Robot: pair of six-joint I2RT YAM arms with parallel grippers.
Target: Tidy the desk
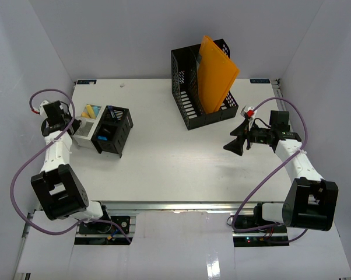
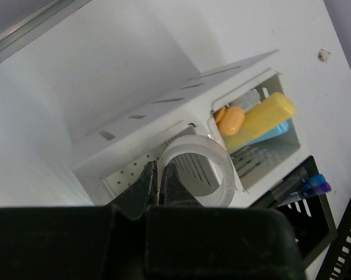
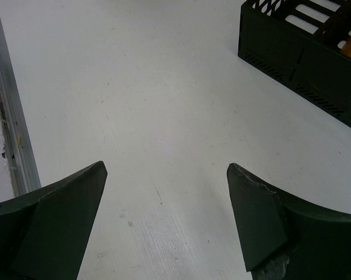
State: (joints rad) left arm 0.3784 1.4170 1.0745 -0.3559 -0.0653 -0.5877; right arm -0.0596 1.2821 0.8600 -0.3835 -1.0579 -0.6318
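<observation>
**A:** Where's the desk in all this?

**B:** Under everything. The desk [image 1: 175, 175] is the big white top, and its rail [image 1: 175, 205] runs along the near edge, just past the arm bases.

**A:** What's the right gripper doing?

**B:** The right gripper [image 3: 167, 169] hangs over bare desk on the right side. Its fingers are spread wide with nothing between them.

**A:** And the left one?

**B:** The left gripper [image 2: 160, 175] is over by the left edge, pinched tight on the wall of a tape roll [image 2: 193, 150], which is a clear ring. The ring is at the mouth of the organizer [image 2: 164, 111], the white slotted box. I can't tell whether it touches the box.

**A:** Is there anything in that box?

**B:** A yellow tube [image 2: 263, 116] lies in the next compartment with something small and orange beside it. A black pen box [image 1: 114, 131] stands right against the organizer, with blue pens [image 2: 312, 184] in it.

**A:** What's farther back?

**B:** The file holder [image 1: 193, 108], black mesh, sits at the far edge. An orange folder [image 1: 217, 73] stands tilted inside it.
</observation>
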